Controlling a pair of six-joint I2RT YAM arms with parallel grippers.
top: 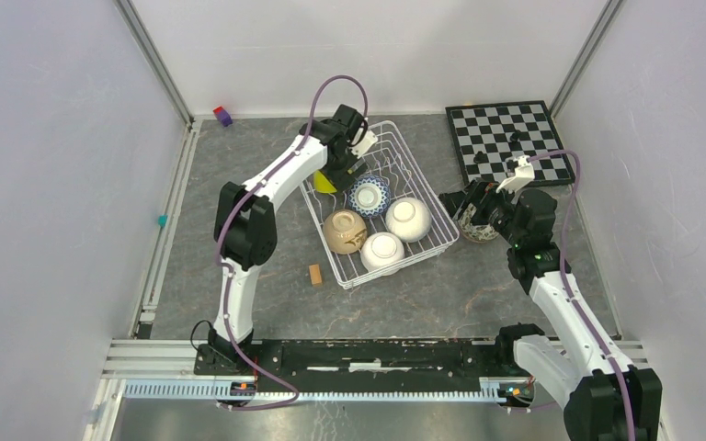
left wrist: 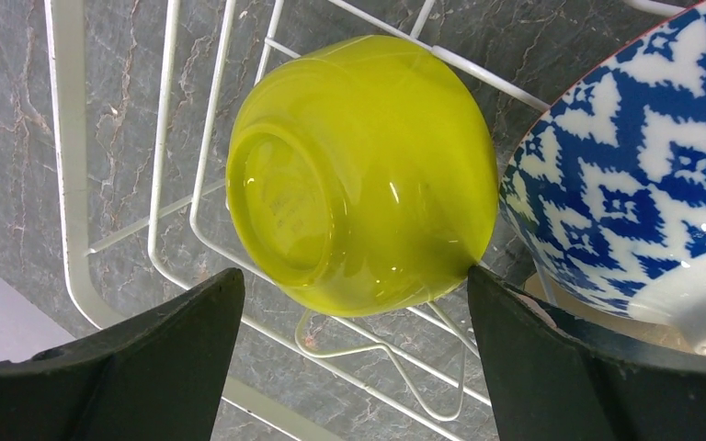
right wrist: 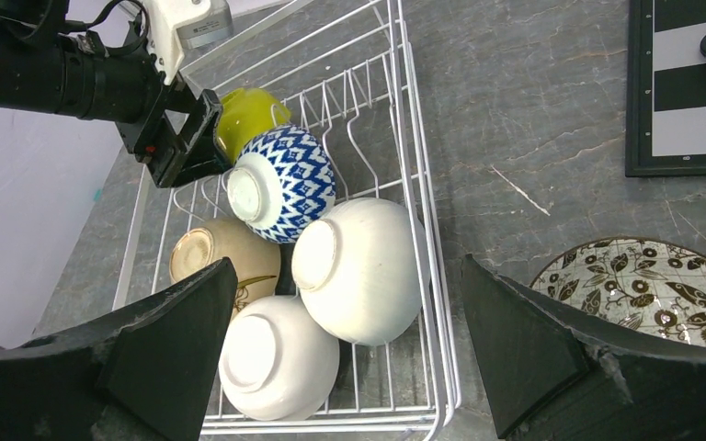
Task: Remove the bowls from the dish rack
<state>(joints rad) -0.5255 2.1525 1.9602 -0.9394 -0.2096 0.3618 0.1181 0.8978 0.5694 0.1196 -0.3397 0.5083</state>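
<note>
The left gripper (left wrist: 354, 285) is open, one finger on each side of the lime-yellow bowl (left wrist: 358, 175). This bowl lies tilted in the far left corner of the dish rack (left wrist: 66, 165), just beside the blue-and-white bowl (left wrist: 643, 165). A tan bowl (right wrist: 225, 257), a white bowl (right wrist: 363, 271) and a second white bowl (right wrist: 276, 358) lie nearer in the rack. The right gripper (right wrist: 342, 271) is open and empty, over a leaf-patterned plate (right wrist: 643, 285) on the counter (top: 478, 294).

A robotics lab test cell: plain white panel walls (top: 46, 184) and aluminium corner posts (top: 154, 60) box in a grey marble-patterned bench (top: 441, 294). A white jointed left arm (top: 280, 175) and right arm (top: 565, 299) stand bolted to a black rail (top: 377, 354) along its near edge.
</note>
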